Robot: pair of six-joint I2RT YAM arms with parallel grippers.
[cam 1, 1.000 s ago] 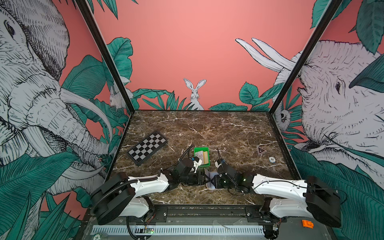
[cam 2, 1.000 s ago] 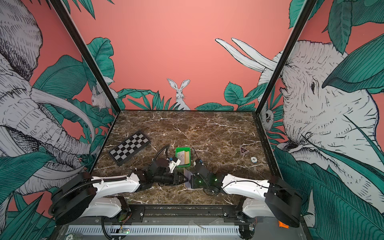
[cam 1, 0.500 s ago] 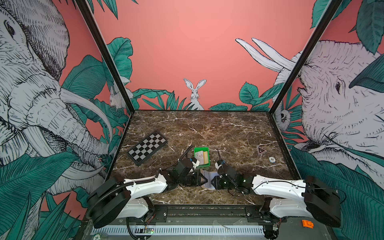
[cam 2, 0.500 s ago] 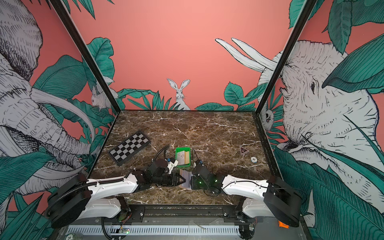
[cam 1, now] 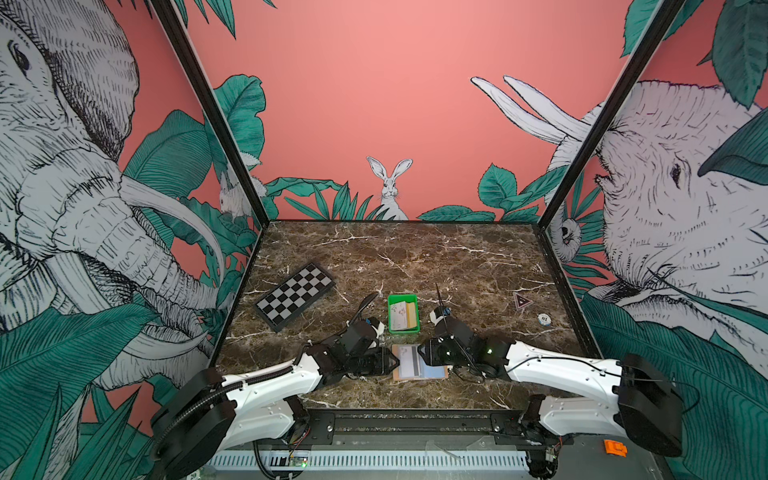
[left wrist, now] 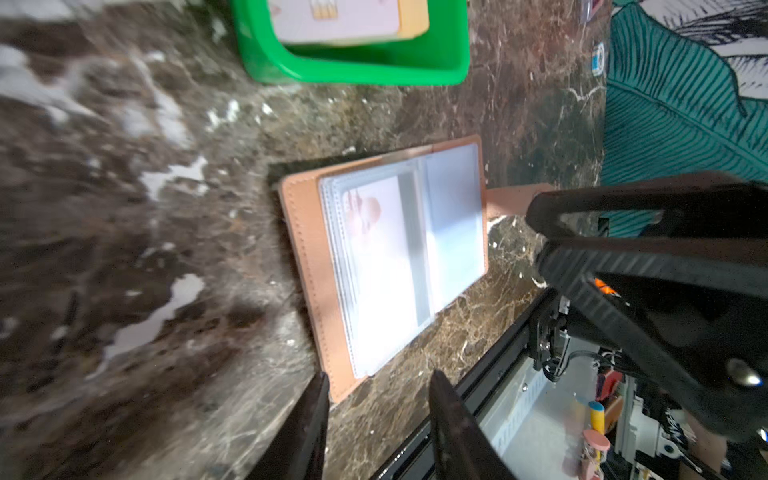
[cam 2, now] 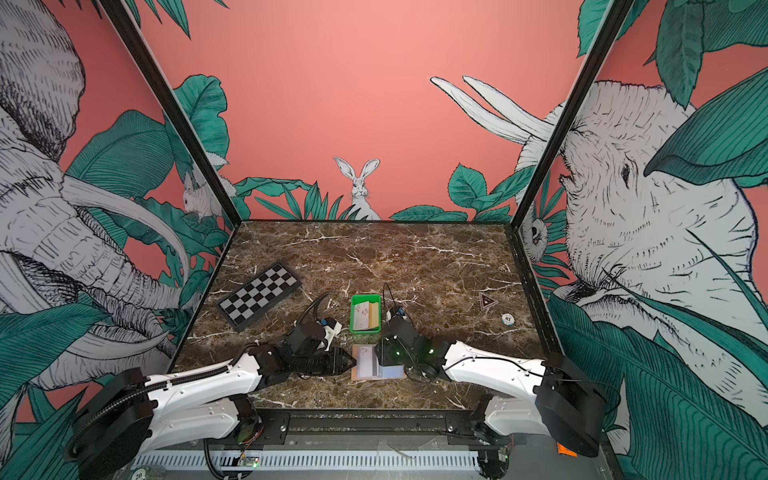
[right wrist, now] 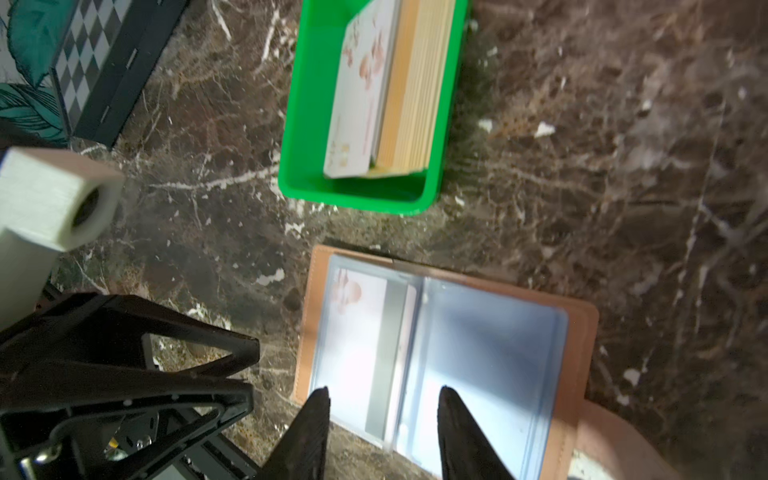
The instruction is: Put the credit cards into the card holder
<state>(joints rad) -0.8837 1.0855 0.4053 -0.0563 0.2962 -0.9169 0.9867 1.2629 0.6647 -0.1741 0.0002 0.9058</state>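
Change: a second ago both grippers were huddled over the holder, hiding it; now they sit at its 2 ends and the open pages show in both top views.
Right gripper: its jaws have sprung apart since then; they now stand over the sleeves with nothing between them.
Left gripper: jaws apart as before, empty, just off the holder's near corner.
Meaning: I judge 1 card has just been let go in a sleeve, so the next card from the tray is due.
Holder: lies open and flat on the table, just in front of the tray, between the 2 grippers; its tab sticks out on the right gripper's side.
Cards in holder: 1 white card with a grey stripe, in the left page; the right page looks empty.
Cards in tray: 1 white card on top, leaning on a yellowish stack; stack count too fine to tell.
Holders: 1.
Trays: 1.
Other: 1 checkerboard, 1 round token, 1 triangle marker, all well apart from the work.
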